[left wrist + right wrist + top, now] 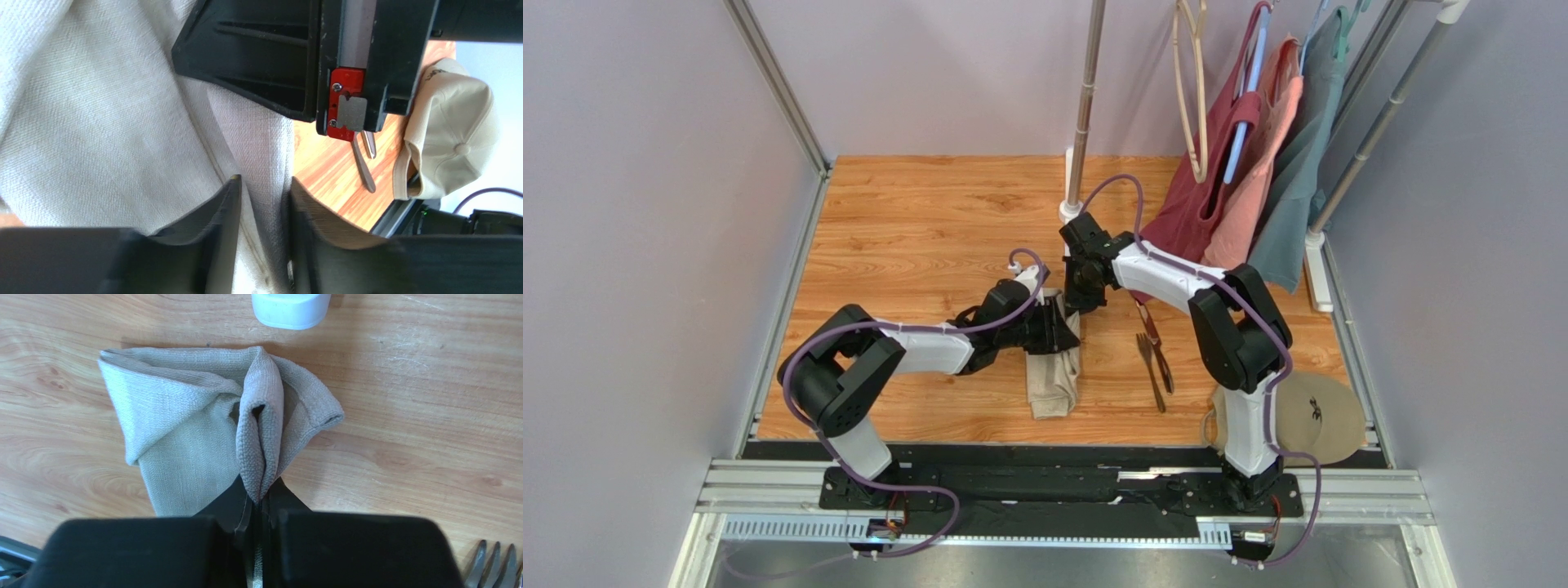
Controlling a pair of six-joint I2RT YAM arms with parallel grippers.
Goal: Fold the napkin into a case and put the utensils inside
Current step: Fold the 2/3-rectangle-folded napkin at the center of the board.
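The beige napkin (1054, 377) lies folded into a narrow strip on the wooden table, its far end lifted. My left gripper (1053, 328) is partly open around a fold of the napkin (123, 122); cloth fills the gap between its jaws (263, 202). My right gripper (1078, 292) is shut on a pinched ridge of the napkin (184, 429), jaws tight around it (263, 499). The dark utensils (1154, 355) lie on the table right of the napkin; fork tines (491, 563) show at the right wrist view's corner, handles (363, 162) in the left wrist view.
A round tan cap (1314, 414) lies at the table's near right, also in the left wrist view (451, 128). A garment rack with maroon, salmon and grey-teal clothes (1247, 159) stands at the back right. A pole with a white foot (288, 307) stands just behind the napkin.
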